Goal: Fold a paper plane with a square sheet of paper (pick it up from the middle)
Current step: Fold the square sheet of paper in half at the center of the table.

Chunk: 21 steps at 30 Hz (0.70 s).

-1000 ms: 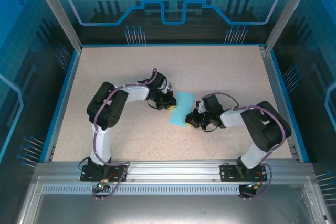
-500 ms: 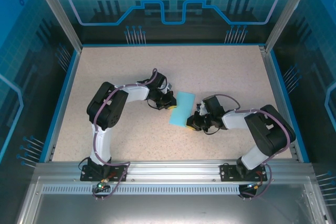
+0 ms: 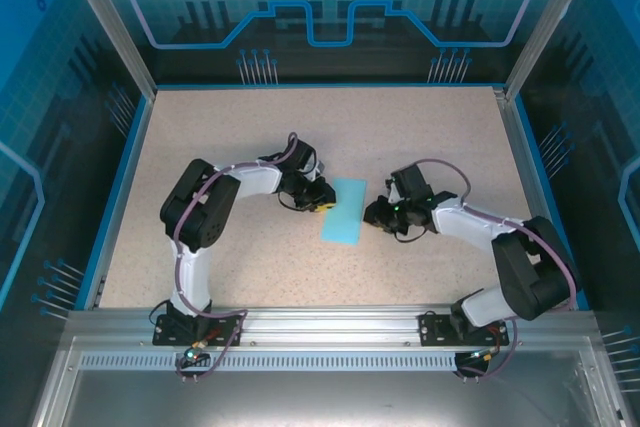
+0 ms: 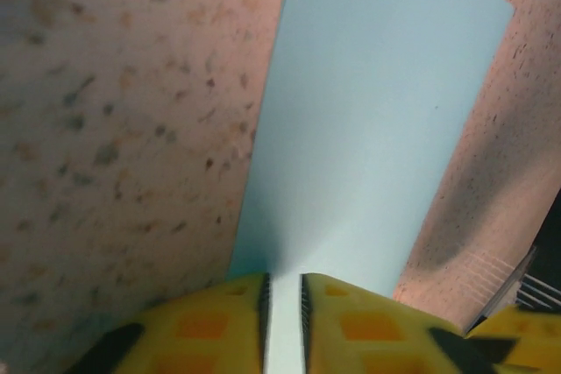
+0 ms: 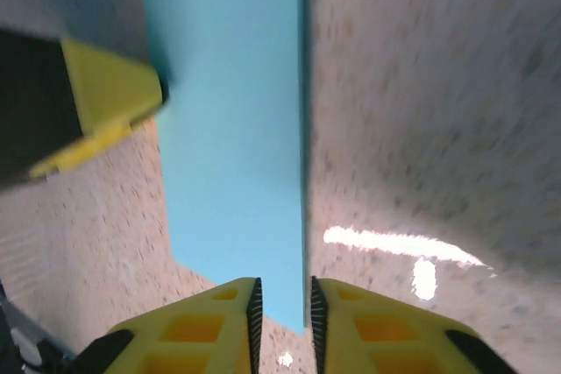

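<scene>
Sheet of paper (image 3: 343,211): light cyan, lying flat as a narrow oblong in the middle of the table (image 3: 230,127), its long sides slanted, the far end leaning toward the right edge.
Left arm: base at the near edge, left side; elbow bent out toward the left edge; forearm reaching right toward the centre, wrist low over the surface.
Left gripper (image 3: 322,203): at the sheet's left long side, yellow fingers pointing across it. In the left wrist view the pads are parted by a narrow slit with cyan paper showing in it, wider than the paper is thick, so released rather than clamped.
Right arm: base at the near edge, right side; elbow bent near the right edge; forearm stretched left and away toward the centre.
Right gripper (image 3: 372,214): just beside the sheet's right long side, facing the left gripper. Fingers parted by a narrow slit, grasping nothing; the sheet's edge lines up with the gap.
</scene>
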Tool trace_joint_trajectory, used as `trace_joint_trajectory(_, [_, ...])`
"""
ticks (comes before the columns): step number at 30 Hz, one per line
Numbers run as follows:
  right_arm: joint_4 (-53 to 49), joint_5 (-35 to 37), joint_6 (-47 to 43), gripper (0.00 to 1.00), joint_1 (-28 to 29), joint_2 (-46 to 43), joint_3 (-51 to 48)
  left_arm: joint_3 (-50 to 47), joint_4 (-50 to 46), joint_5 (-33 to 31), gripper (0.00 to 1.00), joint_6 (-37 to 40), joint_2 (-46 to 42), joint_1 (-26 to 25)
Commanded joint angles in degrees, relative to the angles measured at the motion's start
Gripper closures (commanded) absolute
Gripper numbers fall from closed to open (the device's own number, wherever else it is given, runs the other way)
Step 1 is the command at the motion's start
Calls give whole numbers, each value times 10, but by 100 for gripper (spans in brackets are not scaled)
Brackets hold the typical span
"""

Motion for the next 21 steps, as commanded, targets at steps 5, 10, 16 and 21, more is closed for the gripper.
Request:
trace_joint_trajectory(5, [-36,-3,-28,74,-24,62,74,-26,-15,-20,58,-23,-99,19])
trace_joint_trajectory(10, [-21,-24,-27,71,-10,108,110,-63,44,45,54,-55,-95,64])
trace_joint_trajectory(16, [-12,-34,-25,69,8,151,135,-68,68,77,52,-63,-75,71])
trace_joint_trajectory(21, [-11,-29,-24,68,11,174,145,-59,56,80,52,-56,-61,71])
